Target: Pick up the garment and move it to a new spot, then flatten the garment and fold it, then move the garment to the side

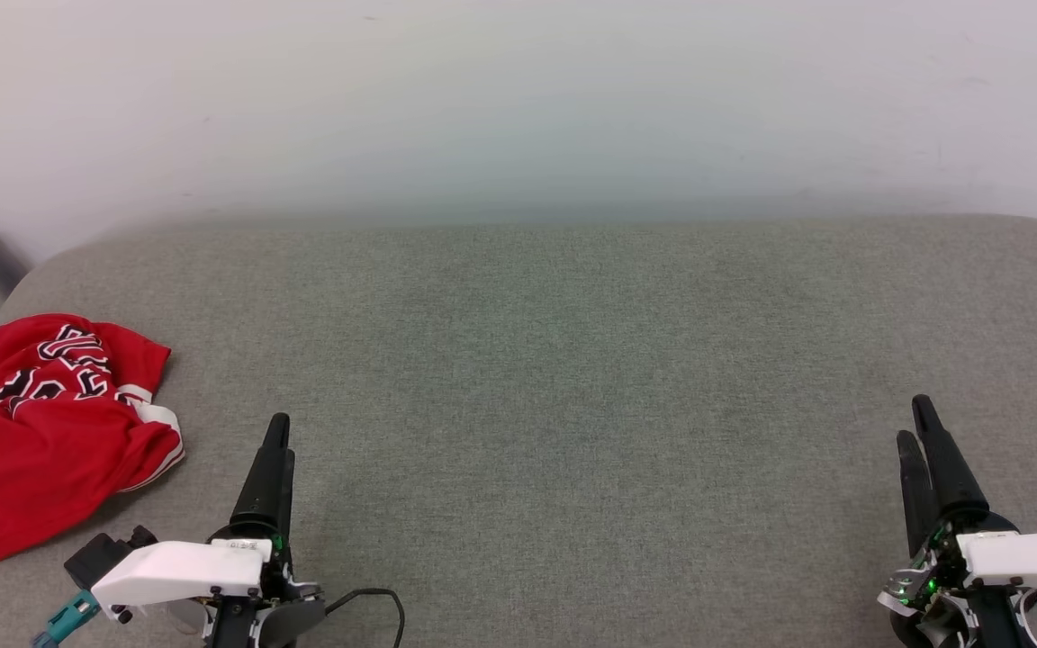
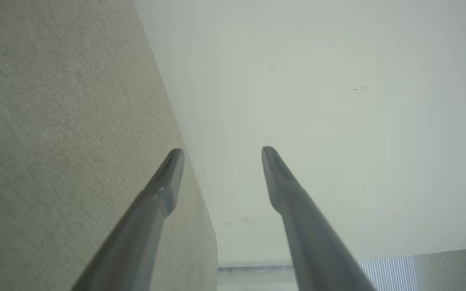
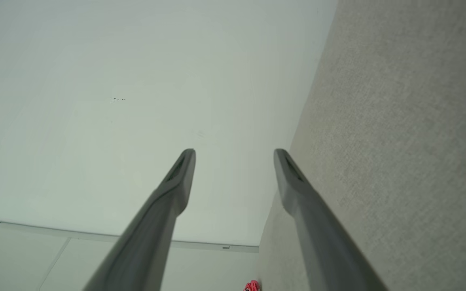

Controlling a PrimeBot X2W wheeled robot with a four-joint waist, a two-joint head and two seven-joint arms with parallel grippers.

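Crumpled red garment [image 1: 41, 441] lies at left edge of grey cloth-covered desk [image 1: 572, 405], near left hand [image 1: 279, 432]. Right hand [image 1: 914, 419] well apart at desk's right. Both hands spread wide, empty.

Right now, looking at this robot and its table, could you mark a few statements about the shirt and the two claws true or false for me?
1. The red garment lies crumpled at the left edge of the grey surface. True.
2. The left gripper is clamped on the garment. False: its fingers stand apart with nothing between them, to the right of the garment.
3. The right gripper is open. True.
4. The garment is spread flat in the middle of the surface. False: it is bunched up at the edge.
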